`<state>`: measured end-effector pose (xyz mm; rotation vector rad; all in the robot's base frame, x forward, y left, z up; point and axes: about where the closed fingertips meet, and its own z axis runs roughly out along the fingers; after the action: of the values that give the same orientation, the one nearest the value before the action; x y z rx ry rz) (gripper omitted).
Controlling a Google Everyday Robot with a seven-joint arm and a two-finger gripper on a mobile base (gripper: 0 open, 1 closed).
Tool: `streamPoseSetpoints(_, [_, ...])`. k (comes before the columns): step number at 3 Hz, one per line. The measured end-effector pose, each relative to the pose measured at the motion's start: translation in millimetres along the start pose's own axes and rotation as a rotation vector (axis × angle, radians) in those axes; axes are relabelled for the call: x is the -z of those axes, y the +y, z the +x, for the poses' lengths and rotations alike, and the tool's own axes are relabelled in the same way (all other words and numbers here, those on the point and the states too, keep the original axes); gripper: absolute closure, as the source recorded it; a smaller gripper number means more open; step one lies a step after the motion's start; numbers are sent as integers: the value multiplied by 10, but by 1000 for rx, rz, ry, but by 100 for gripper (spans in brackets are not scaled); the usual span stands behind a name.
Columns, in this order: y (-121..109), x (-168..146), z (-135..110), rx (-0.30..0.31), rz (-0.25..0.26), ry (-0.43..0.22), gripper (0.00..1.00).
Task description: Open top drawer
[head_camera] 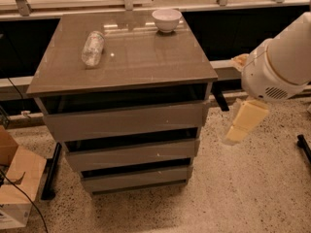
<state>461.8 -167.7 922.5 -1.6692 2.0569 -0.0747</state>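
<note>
Top drawer (124, 122) directly under cabinet top (146, 62), front appears closed; task judged not begun. Gripper (245, 123) hangs right of cabinet at drawer height, apart from it; whether released or clenched cannot tell. Front handleless, so dark gap above is likely purchase point. Bottle (92, 47) and bowl (166, 19) rest on top.

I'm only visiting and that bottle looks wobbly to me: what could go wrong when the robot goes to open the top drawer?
1. The top drawer has no handle, and the gripper hangs to the right of the cabinet, apart from it; it might slip off the plain front.
2. The bottle lies on its side on the cabinet top; a jolt could roll it off.
3. The bowl sits near the back edge and could slide.
</note>
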Motion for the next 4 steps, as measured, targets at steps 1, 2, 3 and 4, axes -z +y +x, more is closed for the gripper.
streamPoseSetpoints(1, [-75,-398,-80,10,7,-50,0])
streamPoseSetpoints(2, [-111,-407,-96,3,22,-51,0])
streamPoseSetpoints(3, [-98,-445,-100,-13,21,-37,0])
streamPoseSetpoints(4, [-2,-936,-160,-43,-38,-51,0])
